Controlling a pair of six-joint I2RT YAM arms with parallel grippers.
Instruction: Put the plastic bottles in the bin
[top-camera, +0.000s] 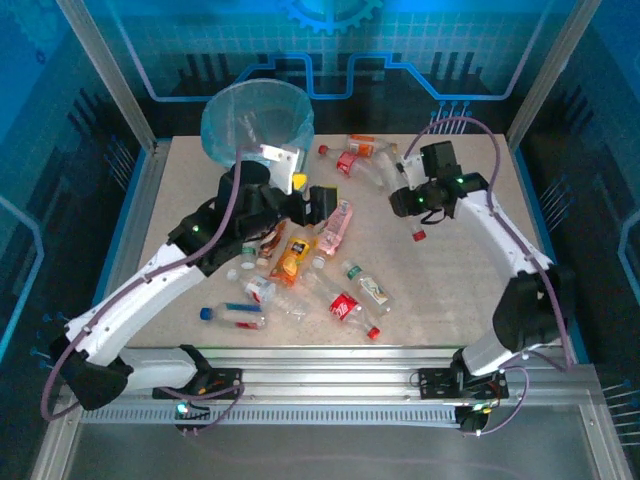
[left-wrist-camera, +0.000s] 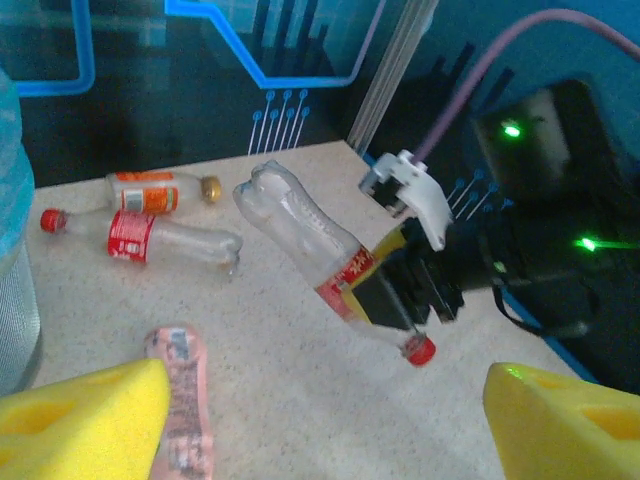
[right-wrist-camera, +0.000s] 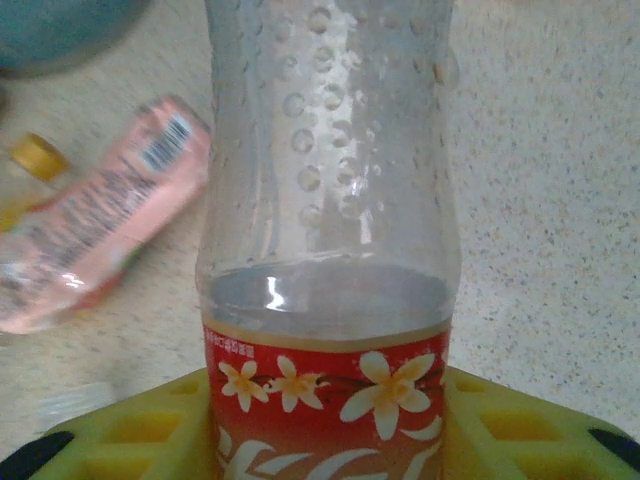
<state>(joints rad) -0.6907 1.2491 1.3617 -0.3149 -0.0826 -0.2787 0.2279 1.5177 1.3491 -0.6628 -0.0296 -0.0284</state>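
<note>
From the top external camera, the bin (top-camera: 257, 120) stands at the far edge of the table (top-camera: 450, 300), toward its far left corner. The left tool (top-camera: 305, 195) hangs just in front of the bin, its yellow pads spread with nothing between them. The right tool (top-camera: 413, 208) is over the far right part of the table, pinching a red-capped bottle (top-camera: 418, 234) whose cap points toward the near edge. A loose cluster of bottles (top-camera: 300, 270) lies across the middle of the table, among them a pink bottle (top-camera: 340, 222).

In the left wrist view, the left tool (left-wrist-camera: 325, 410) has its pads wide apart over bare table, and the pink bottle (left-wrist-camera: 182, 400) lies just beside one pad. Beyond, the right tool (left-wrist-camera: 405, 300) is clamped on the red-capped bottle (left-wrist-camera: 300, 230) at its label. The bottle is tilted with its cap lowest, and whether it touches the table cannot be told. Near the far edge, an orange-labelled bottle (left-wrist-camera: 150, 190) and a red-labelled bottle (left-wrist-camera: 140, 235) lie side by side.

In the right wrist view, the right tool (right-wrist-camera: 330, 440) presses its yellow pads on both sides of the red-capped bottle (right-wrist-camera: 330, 200), at its flowered red label. The pink bottle (right-wrist-camera: 100, 210) lies on the table beside it
</note>
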